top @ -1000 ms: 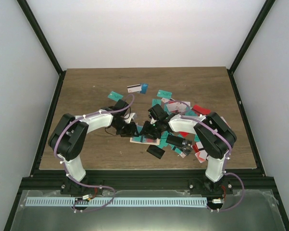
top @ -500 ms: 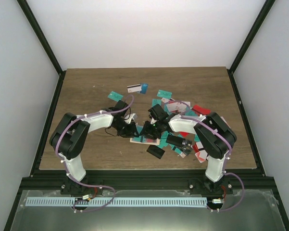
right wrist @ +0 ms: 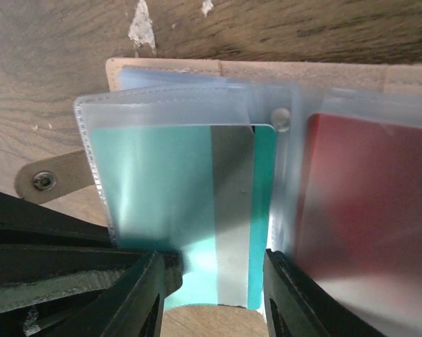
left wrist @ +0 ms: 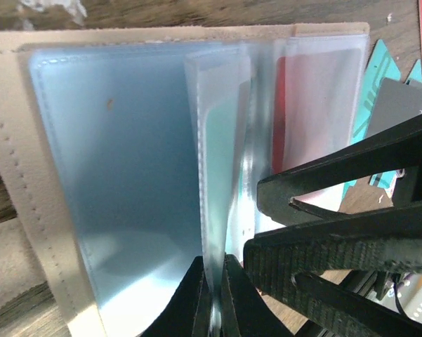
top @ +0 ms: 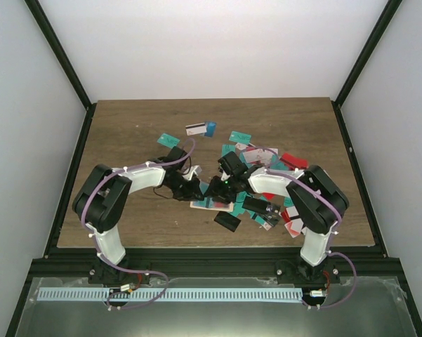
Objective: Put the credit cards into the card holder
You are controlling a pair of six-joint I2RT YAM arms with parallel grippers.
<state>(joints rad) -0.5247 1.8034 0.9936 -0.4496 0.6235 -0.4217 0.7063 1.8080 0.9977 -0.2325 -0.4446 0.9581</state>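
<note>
The tan card holder [left wrist: 14, 140] lies open on the table, its clear sleeves fanned out. My left gripper [left wrist: 216, 302] is shut on the edge of one clear sleeve [left wrist: 221, 140] and holds it upright. A teal credit card [right wrist: 196, 267] with a grey stripe sits mostly inside that same sleeve [right wrist: 161, 119]. My right gripper [right wrist: 211, 302] is open, its fingers on either side of the card's free end. A red card [right wrist: 365, 196] fills the neighbouring sleeve. From above, both grippers meet over the card holder [top: 212, 204] at the table's middle.
Loose cards lie around the holder: teal ones [top: 168, 139] [top: 239, 137], a white and blue one [top: 195, 129], a red one [top: 293, 160] and a black one [top: 227, 221]. The holder's snap tab [right wrist: 42, 181] sticks out sideways. The two grippers sit very close together.
My left gripper has shut onto the clear sleeve. The right gripper's jaws have widened a little around the teal card. Neither arm has shifted much.
</note>
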